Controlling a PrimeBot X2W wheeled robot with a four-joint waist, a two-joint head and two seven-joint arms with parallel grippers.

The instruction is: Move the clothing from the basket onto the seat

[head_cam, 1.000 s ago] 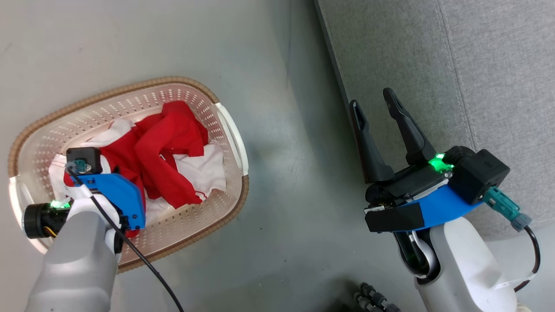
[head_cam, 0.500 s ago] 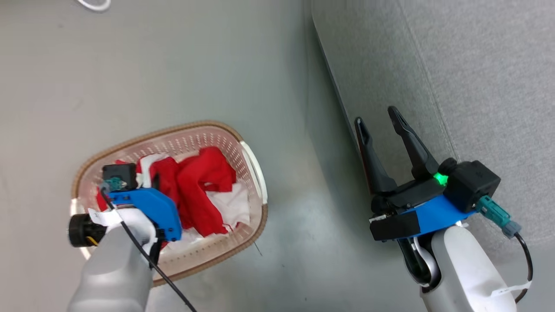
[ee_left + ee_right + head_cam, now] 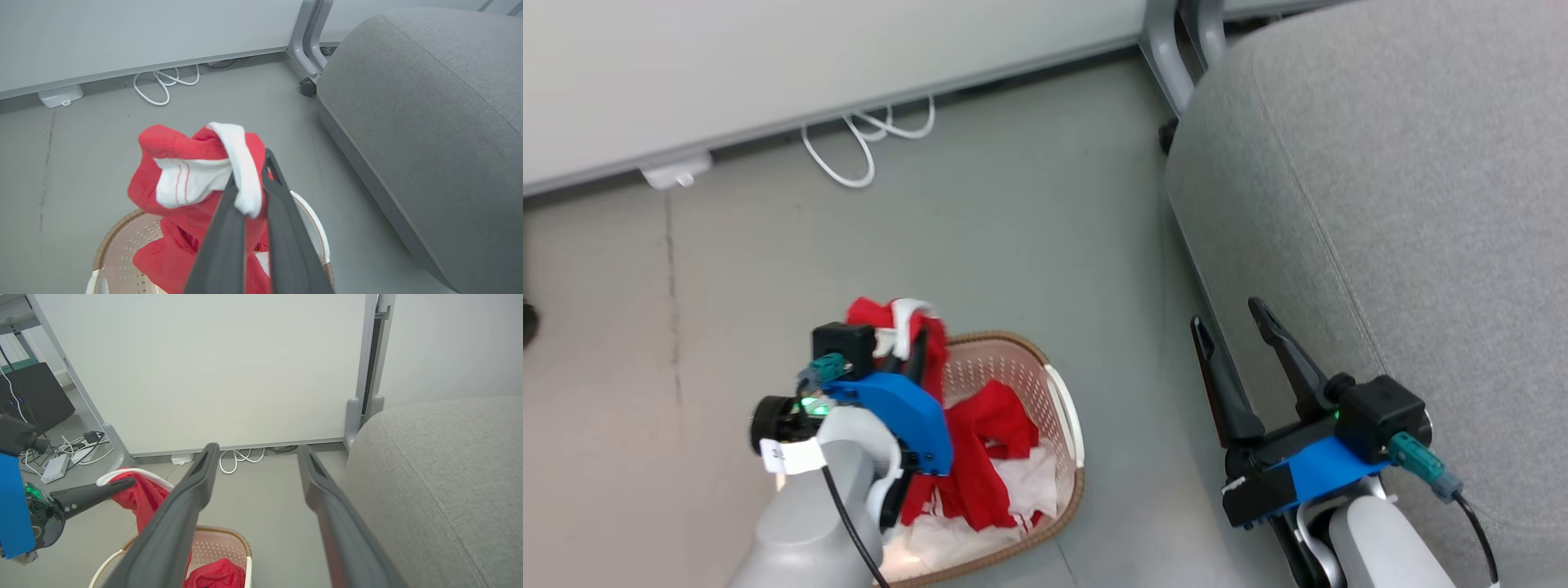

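Red clothing [image 3: 171,143] — white-trimmed, bunched — pinched in left tool [image 3: 251,171].

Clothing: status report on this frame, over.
Left gripper shut on red garment, raised above basket. More clothing in basket. Right gripper open, empty, between basket and seat.

Grey floor [image 3: 1029,229] under a pale partition panel [image 3: 768,65] — white cables [image 3: 869,170] looped at its foot, grey metal leg [image 3: 1168,57] alongside
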